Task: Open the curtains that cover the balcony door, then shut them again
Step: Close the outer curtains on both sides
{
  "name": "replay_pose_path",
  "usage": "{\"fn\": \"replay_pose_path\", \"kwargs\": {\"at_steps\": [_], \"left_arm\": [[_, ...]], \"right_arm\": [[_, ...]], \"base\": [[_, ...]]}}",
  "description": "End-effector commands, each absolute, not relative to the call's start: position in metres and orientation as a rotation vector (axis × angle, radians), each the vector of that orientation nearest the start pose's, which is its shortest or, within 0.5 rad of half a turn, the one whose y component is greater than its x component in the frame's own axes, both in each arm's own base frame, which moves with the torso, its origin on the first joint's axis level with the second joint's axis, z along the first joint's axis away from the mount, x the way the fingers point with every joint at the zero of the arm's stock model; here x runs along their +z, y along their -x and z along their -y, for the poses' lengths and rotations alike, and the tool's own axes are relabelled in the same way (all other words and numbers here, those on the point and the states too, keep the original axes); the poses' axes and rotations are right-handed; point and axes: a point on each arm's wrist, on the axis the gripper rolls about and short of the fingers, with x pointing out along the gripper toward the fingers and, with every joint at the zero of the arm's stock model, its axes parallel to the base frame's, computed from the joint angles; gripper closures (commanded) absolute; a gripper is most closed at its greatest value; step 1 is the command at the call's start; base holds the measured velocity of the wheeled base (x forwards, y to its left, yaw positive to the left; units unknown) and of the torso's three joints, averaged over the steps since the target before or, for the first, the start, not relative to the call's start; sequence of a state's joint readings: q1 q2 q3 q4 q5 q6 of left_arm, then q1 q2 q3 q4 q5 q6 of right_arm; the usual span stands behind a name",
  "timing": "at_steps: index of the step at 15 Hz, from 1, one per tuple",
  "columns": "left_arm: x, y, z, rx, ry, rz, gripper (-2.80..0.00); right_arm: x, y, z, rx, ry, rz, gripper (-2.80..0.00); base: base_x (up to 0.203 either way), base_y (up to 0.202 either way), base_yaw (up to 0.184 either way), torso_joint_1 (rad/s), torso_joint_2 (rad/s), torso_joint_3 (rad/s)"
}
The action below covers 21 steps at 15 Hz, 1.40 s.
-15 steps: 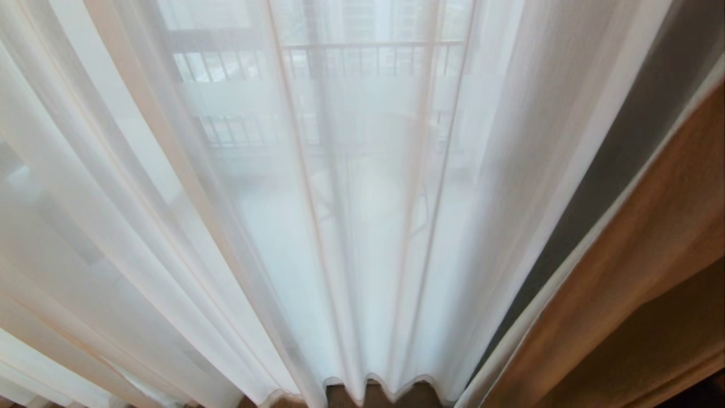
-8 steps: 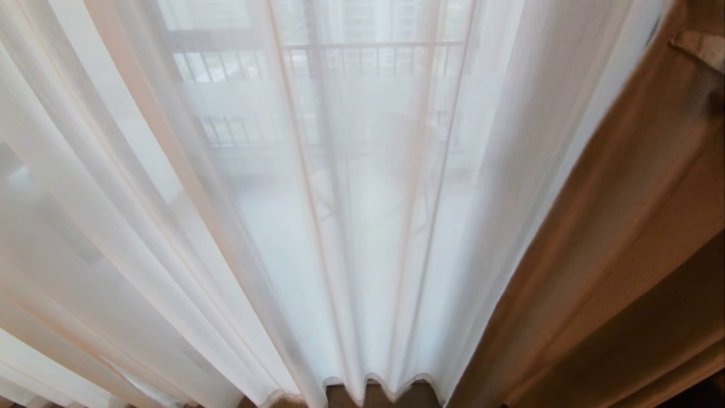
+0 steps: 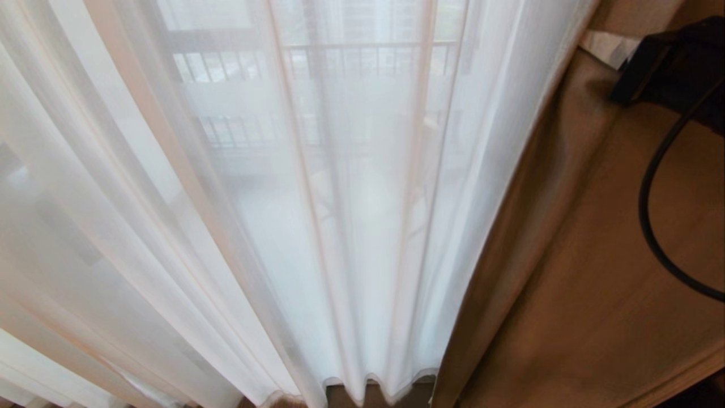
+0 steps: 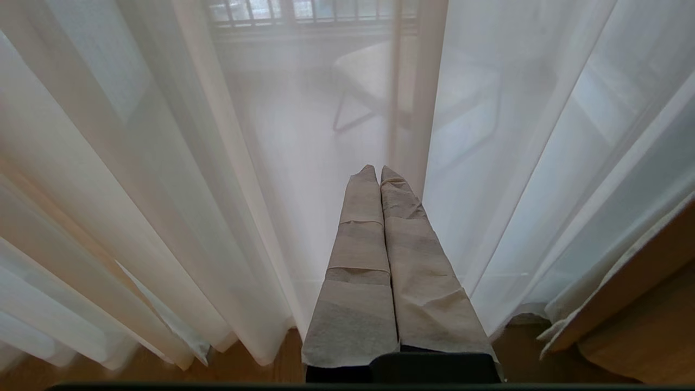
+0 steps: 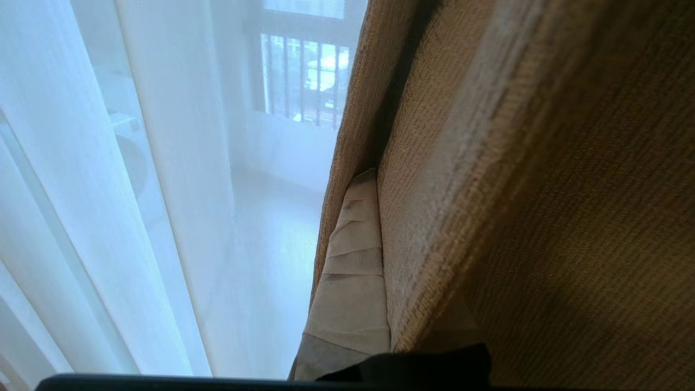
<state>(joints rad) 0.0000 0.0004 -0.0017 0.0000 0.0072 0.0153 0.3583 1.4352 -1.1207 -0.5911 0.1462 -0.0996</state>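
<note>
The curtains hang in two layers. The white sheer (image 3: 283, 198) fills most of the head view, and the thick beige curtain (image 3: 578, 255) covers the right side. My right gripper (image 5: 374, 179) is shut on the beige curtain's edge (image 5: 429, 179); one taped finger (image 5: 350, 260) shows and fabric hides the other. Its black arm (image 3: 674, 62) enters the head view at the upper right. My left gripper (image 4: 378, 171) is shut and empty, low down, pointing at the sheer (image 4: 228, 163). The balcony door's frame (image 3: 315, 102) shows only dimly through the sheer.
A barred railing (image 3: 368, 56) and a chair (image 4: 374, 76) on the balcony show faintly behind the sheer. Wooden floor (image 3: 374, 396) lies under the hems. A black cable (image 3: 651, 226) loops from the right arm in front of the beige curtain.
The beige curtain's edge has swept left across the head view, covering the dark strip at the right. My right arm has come into view at the upper right. The left arm is still.
</note>
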Motion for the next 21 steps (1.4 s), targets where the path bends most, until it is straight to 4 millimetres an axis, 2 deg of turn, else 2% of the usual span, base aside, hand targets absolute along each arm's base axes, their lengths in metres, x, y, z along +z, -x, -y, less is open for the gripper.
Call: {"fn": "replay_pose_path", "kwargs": {"at_steps": [1, 13, 17, 21], "left_arm": [[0.076, 0.023, 0.000, 0.008, -0.015, 0.001, 0.00], [0.076, 0.023, 0.000, 0.008, -0.015, 0.001, 0.00], [0.076, 0.023, 0.000, 0.008, -0.015, 0.001, 0.00], [0.076, 0.023, 0.000, 0.008, -0.015, 0.001, 0.00]], "right_arm": [[0.335, -0.245, -0.109, 0.527, 0.065, 0.268, 0.00], [0.322, -0.242, -0.163, 0.622, 0.083, 0.265, 0.00], [0.322, -0.238, -0.194, 0.593, 0.051, 0.278, 0.00], [0.323, -0.236, -0.213, 0.597, 0.060, 0.284, 0.00]], "base": [[0.000, 0.000, 0.000, 0.000, 0.00, 0.000], [0.000, 0.000, 0.000, 0.000, 0.00, 0.000], [0.000, 0.000, 0.000, 0.000, 0.00, 0.000], [0.000, 0.000, 0.000, 0.000, 0.00, 0.000]]}}
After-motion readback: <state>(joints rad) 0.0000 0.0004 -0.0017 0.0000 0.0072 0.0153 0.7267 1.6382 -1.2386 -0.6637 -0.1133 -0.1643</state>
